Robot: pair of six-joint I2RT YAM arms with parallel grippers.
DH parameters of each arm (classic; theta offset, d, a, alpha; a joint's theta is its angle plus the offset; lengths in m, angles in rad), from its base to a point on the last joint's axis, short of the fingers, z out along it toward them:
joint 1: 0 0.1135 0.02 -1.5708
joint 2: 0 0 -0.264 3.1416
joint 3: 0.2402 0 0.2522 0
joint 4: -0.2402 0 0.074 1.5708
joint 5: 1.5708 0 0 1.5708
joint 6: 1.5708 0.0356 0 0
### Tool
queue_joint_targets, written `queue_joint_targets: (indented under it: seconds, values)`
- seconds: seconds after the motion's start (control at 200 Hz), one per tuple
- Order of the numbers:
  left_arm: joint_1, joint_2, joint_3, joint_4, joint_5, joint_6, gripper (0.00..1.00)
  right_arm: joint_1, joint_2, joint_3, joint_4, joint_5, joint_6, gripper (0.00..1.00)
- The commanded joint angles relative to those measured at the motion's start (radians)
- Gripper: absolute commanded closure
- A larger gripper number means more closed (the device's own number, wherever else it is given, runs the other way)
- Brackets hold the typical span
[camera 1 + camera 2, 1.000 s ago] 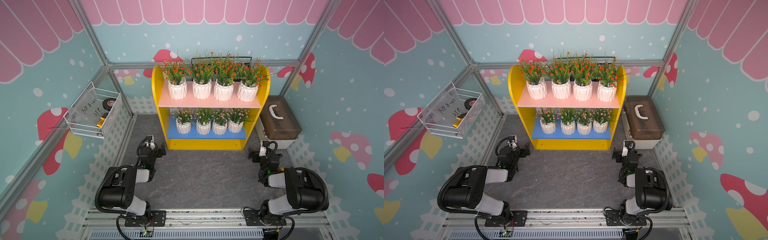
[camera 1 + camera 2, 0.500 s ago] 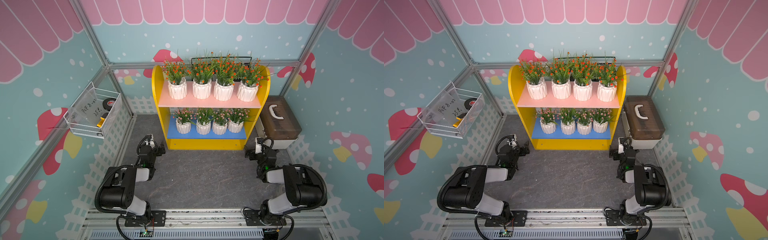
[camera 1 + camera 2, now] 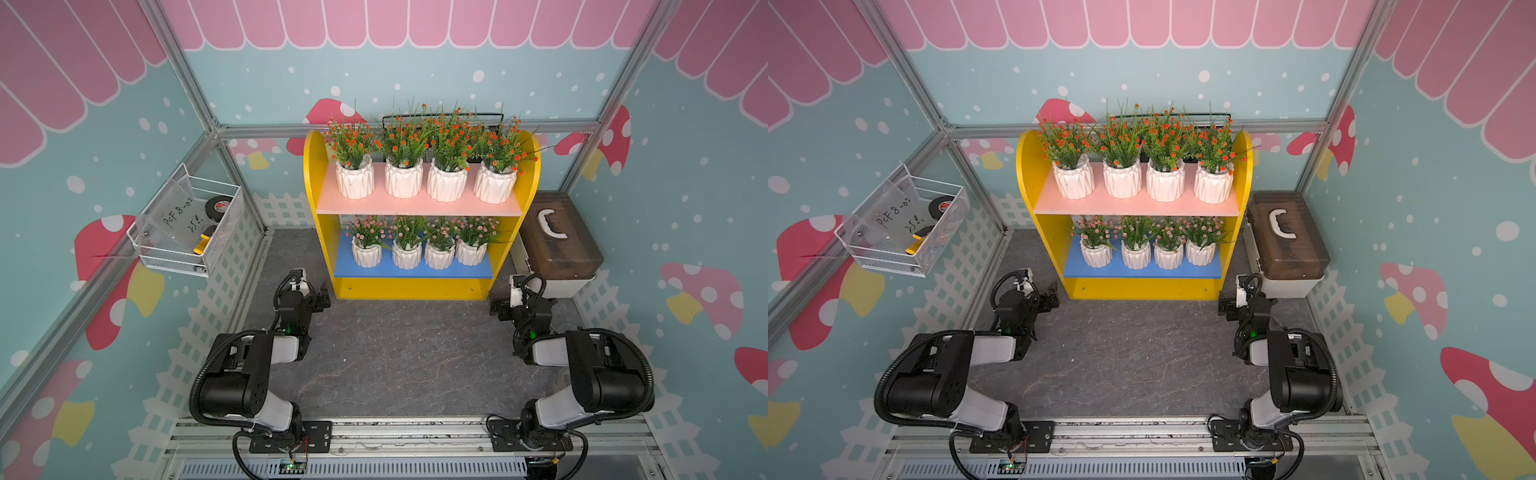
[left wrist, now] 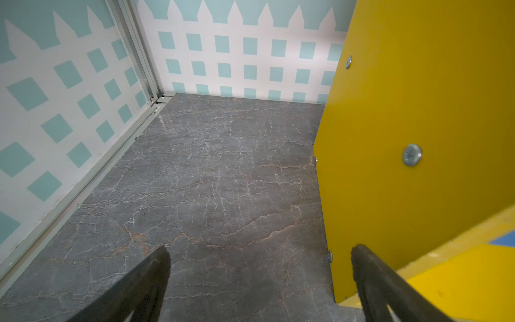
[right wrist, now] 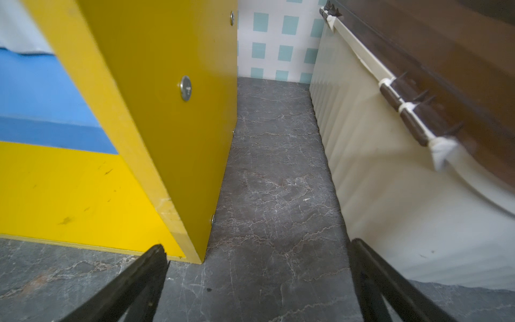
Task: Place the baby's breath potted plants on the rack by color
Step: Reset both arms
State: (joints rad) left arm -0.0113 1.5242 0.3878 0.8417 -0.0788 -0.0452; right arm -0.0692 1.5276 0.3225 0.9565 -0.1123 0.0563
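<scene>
Left gripper is found, in both top views, low near the dark floor just beside the front corner of the rack on its own side. The right gripper is found just beside the opposite front corner, between the rack and a brown-lidded storage box. Nothing is held by either. Four orange-red-flowered plants are lined up in white pots on the rack's pale pink shelf, and four pale pink-flowered plants are lined up on the blue shelf beneath it. A white wire basket is hung on the wall well apart from the rack. In the left wrist view, the left gripper's fingers are shown spread wide with only bare floor between them, and one finger is seen in front of the rack's yellow side panel. In the right wrist view, the right gripper's fingers are likewise shown spread wide and empty, and the strip of floor between the rack's other side panel and the storage box's cream wall is framed by them.
</scene>
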Motion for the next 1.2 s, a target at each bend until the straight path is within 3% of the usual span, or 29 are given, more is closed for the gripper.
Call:
queue_joint_targets:
  seconds: [0.0, 0.585, 0.66, 0.775, 0.81, 0.875, 0.951, 1.096, 1.196]
  values:
    - [0.002, 0.005, 0.019, -0.001, -0.011, -0.004, 0.01, 0.006, 0.004, 0.02, 0.008, 0.007, -0.025, 0.01]
    - [0.003, 0.005, 0.018, -0.001, -0.011, -0.003, 0.01, 0.012, 0.001, 0.025, -0.003, 0.006, -0.031, 0.01]
    - [0.002, 0.005, 0.019, -0.001, -0.01, -0.004, 0.01, 0.02, -0.007, 0.005, 0.021, -0.108, -0.087, 0.0]
    - [0.003, 0.004, 0.019, -0.002, -0.011, -0.004, 0.01, 0.026, -0.011, 0.009, 0.011, -0.101, -0.092, 0.0]
    - [0.003, 0.004, 0.019, -0.002, -0.01, -0.004, 0.01, 0.031, -0.011, 0.004, 0.017, -0.034, -0.07, 0.0]
    - [0.004, 0.005, 0.019, -0.001, -0.01, -0.004, 0.01, 0.058, -0.007, -0.002, 0.037, 0.257, 0.007, 0.0]
    - [0.002, 0.005, 0.019, -0.002, -0.011, -0.004, 0.01, 0.092, -0.014, -0.008, 0.037, 0.365, 0.007, 0.0]
    - [0.003, 0.005, 0.019, -0.001, -0.011, -0.004, 0.01, 0.072, -0.01, 0.03, -0.036, 0.172, -0.041, 0.0]
    - [0.002, 0.005, 0.019, -0.001, -0.012, -0.004, 0.01, 0.065, -0.005, 0.035, -0.036, 0.174, -0.03, 0.0]
